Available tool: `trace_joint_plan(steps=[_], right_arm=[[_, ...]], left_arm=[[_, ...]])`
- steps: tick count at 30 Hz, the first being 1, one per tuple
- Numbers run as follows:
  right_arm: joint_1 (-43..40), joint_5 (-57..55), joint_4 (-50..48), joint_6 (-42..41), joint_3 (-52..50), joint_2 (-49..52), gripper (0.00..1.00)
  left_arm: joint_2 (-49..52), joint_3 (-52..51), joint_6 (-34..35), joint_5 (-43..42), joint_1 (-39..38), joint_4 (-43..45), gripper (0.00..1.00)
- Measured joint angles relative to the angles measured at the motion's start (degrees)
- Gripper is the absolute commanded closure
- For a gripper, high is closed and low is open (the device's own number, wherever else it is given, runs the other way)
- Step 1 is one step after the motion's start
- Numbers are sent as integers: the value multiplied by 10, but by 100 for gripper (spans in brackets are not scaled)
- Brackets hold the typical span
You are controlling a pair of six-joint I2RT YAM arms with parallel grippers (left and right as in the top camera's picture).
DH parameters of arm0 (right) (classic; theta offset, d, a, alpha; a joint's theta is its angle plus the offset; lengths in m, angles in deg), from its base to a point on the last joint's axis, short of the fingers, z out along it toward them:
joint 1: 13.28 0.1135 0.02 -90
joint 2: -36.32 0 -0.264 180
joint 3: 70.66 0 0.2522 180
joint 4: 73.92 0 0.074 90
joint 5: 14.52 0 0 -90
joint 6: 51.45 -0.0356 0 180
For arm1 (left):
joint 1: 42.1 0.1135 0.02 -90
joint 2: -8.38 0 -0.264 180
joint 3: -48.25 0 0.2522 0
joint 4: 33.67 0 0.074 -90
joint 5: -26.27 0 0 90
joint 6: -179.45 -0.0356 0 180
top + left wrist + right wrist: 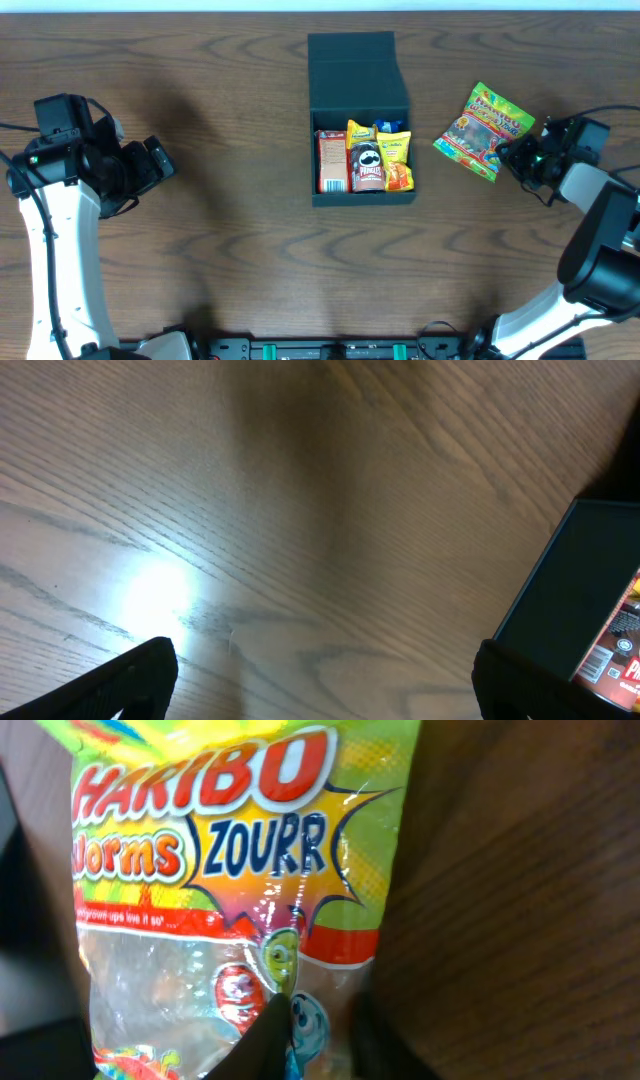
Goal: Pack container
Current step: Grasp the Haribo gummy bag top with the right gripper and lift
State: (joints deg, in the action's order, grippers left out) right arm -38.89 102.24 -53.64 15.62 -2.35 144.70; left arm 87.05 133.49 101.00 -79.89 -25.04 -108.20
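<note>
Haribo bag (230, 870) between right gripper (322, 1035) fingers, grip unclear; left gripper (325, 665) spread, hovering.

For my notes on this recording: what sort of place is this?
Probably a robot test bench: a brown wood-grain table, white robot arms at both sides, and a dark teal square rigid box holding snack packets.

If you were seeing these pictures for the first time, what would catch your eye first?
The open dark teal container at the table's centre stands out, packed with snacks including a Pringles can. Right of it lies a bright Haribo worms bag, with the right gripper at its edge.
</note>
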Motion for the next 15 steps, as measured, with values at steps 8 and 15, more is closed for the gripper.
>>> trace_joint_plan(steps=[8,15], right_arm=[[0,6,-5,-2,0,0,99],[0,-4,45,-3,0,-26,98]], left_arm=[[0,0,0,0,0,0,5],[0,0,0,0,0,0,5]])
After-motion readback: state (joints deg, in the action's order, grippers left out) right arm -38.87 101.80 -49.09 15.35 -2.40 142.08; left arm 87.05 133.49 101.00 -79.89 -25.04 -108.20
